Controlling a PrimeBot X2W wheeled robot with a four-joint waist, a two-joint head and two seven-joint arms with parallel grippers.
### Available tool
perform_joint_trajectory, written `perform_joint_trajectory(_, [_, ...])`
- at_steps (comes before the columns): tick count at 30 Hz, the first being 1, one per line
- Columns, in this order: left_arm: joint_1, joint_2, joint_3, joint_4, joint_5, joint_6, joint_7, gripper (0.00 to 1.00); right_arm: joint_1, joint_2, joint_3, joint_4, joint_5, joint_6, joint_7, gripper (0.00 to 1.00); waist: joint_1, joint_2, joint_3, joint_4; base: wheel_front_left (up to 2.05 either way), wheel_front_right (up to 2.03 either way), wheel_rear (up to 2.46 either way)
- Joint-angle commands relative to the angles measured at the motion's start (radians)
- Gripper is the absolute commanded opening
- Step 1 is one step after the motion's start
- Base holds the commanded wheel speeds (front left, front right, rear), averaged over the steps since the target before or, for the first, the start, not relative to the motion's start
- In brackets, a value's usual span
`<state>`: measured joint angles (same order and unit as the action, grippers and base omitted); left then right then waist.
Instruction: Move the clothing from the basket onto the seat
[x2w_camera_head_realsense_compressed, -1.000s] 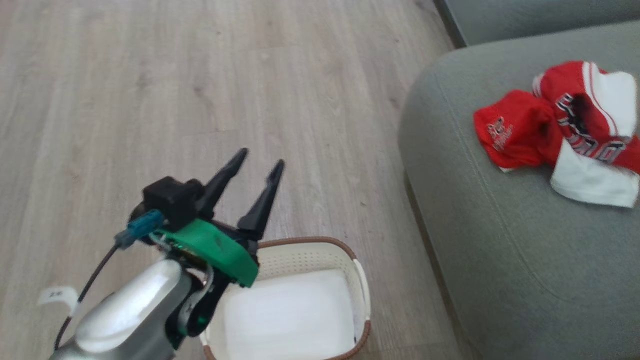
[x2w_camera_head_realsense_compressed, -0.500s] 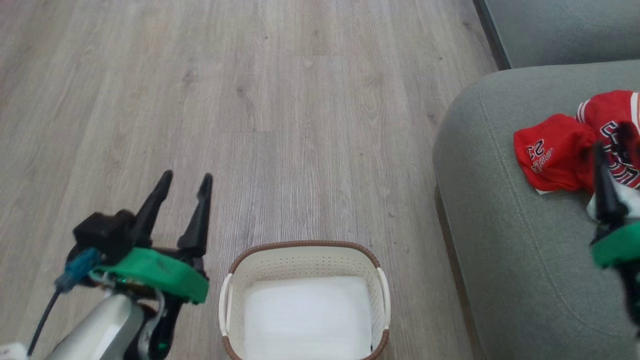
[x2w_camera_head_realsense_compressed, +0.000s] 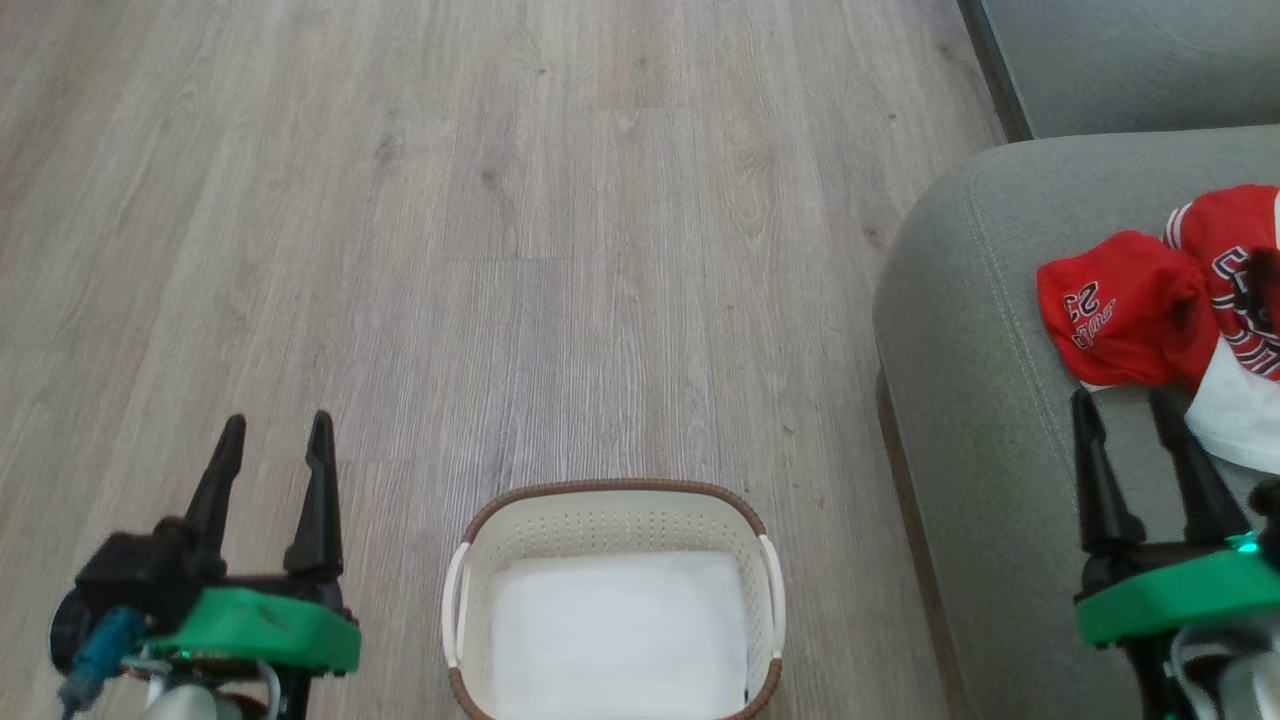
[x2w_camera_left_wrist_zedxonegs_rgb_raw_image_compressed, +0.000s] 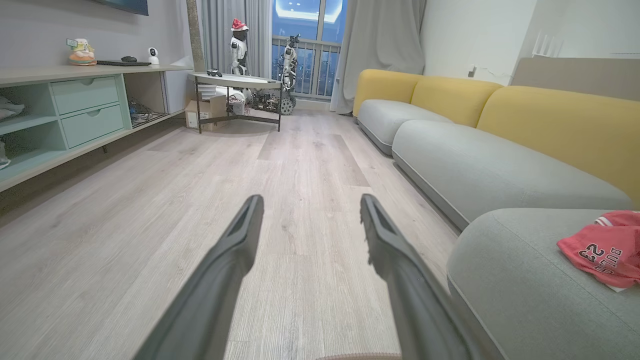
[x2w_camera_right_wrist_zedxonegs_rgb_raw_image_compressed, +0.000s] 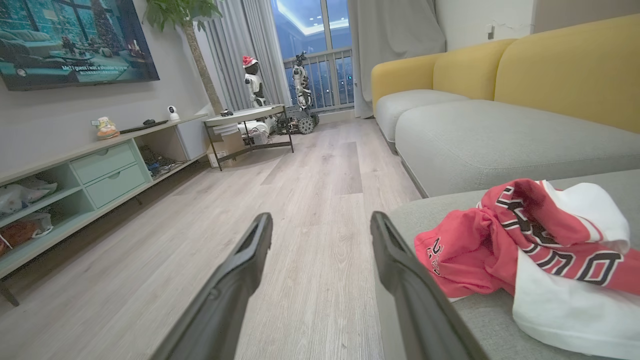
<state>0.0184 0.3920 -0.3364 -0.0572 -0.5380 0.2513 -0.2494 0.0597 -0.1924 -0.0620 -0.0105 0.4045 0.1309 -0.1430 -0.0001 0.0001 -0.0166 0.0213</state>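
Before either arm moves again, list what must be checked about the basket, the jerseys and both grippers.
1. The basket is emptied: ok; the white liner sheet lies inside with no red fabric on it, though the basket's near end is cut off.
2. The clothing is on the seat: ok; the red and white pile rests on the cushion.
3. The whole pile is clear of the seat's edge: cannot tell; its far side runs out of frame.
4. The left gripper is free: ok; jaws open, empty, above the floor beside the basket.
5. The right gripper is free: ok; jaws open, empty, over the seat beside the pile.
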Motion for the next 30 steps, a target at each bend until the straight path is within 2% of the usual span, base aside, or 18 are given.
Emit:
perform_joint_trajectory(1, [-0.024,-0.002,0.068,-0.027,0.038,-0.019,-0.012,1.00,-0.010,-0.008,0.032,-0.037,-0.014,0.000,-0.029,1.00,0.0001,-0.0001,0.000,0.001,0.00,0.00,0.00])
perform_joint_trajectory(5, [0.006,-0.036,0.104,0.010,0.105,-0.049,-0.012,1.00,-0.004,0.012,0.059,-0.024,-0.049,0.000,-0.059,1.00,0.0001,-0.0001,0.002,0.001,0.00,0.00,0.00])
perform_joint_trajectory(14, [0.035,-0.131,0.197,0.061,0.177,-0.142,-0.012,1.00,-0.018,0.048,0.081,0.002,-0.083,0.000,-0.098,1.00,0.0001,-0.0001,0.002,-0.002,0.00,0.00,0.00])
perform_joint_trajectory(30, [0.037,-0.219,0.289,0.082,0.259,-0.242,-0.012,1.00,-0.029,0.045,0.090,0.012,-0.069,0.000,-0.111,1.00,0.0001,-0.0001,-0.004,-0.008,0.00,0.00,0.00])
